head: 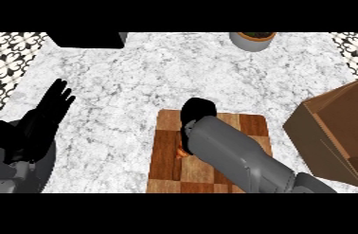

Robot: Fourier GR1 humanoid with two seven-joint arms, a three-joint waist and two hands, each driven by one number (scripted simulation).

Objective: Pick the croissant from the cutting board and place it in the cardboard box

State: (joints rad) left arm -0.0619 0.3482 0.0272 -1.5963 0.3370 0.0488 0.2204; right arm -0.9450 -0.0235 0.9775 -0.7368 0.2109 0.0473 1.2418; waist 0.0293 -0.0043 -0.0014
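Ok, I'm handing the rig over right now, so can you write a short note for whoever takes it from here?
Left hand: open, fingers up, resting at the view's left edge.
Right hand: down over the cutting board; its fingers are hidden, so the grasp is unconfirmed.
Croissant: only an orange sliver shows beside the right forearm, on the board.
Cardboard box: at the right edge.
Done: the reach. Left: grasp, lift, carry right, place in the box.

A white-and-grey marbled stone counter (pixel 140 76) fills the view. A round grey pot with brown contents (pixel 252 40) stands at its far edge. A black rectangular object (pixel 85 39) occupies the far-left area.
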